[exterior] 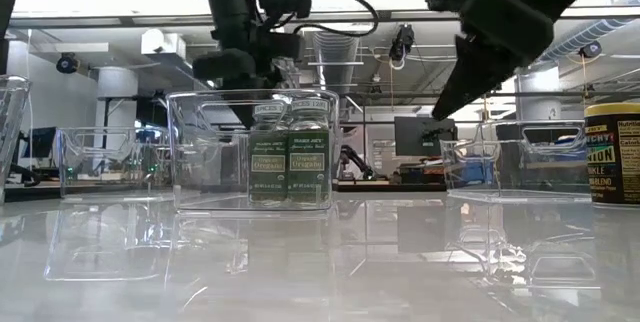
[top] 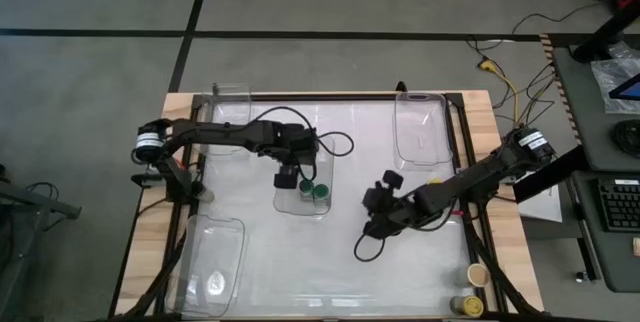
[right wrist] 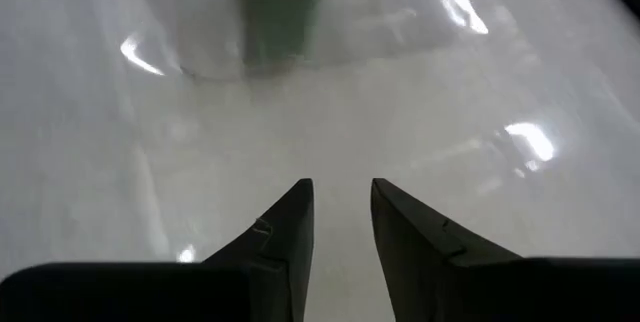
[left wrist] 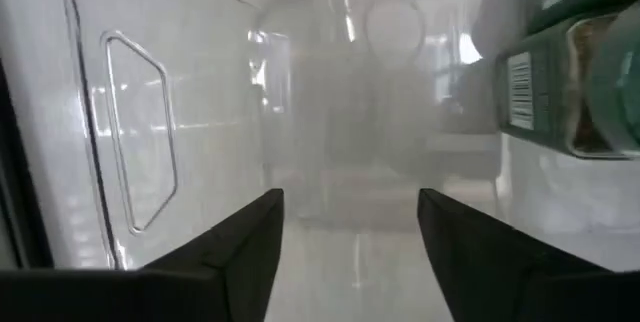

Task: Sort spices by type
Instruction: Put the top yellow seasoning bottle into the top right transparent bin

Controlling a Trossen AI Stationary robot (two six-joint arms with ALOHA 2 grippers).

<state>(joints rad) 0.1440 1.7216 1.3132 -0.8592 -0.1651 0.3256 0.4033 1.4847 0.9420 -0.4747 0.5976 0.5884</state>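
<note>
Two green-lidded spices (top: 314,190) stand upright side by side on the floor of a clear bin (top: 296,205) at the table's middle; the low view shows them as green-labelled jars (exterior: 290,157). My left gripper (left wrist: 350,224) hangs open over that bin's left part, just left of the jars (left wrist: 570,72), with nothing between its fingers. My right gripper (right wrist: 340,212) hovers above bare table to the right of the bin, pointing slantwise down toward it, its fingers a narrow gap apart and holding nothing. A tan-lidded jar (top: 478,275) and a yellow-lidded jar (top: 467,305) stand at the near right corner.
Three more clear bins sit at the far left (top: 232,102), the far right (top: 420,130) and the near left (top: 215,254). Bare white tabletop lies between the middle bin and the near edge. A black metal frame borders the white tabletop.
</note>
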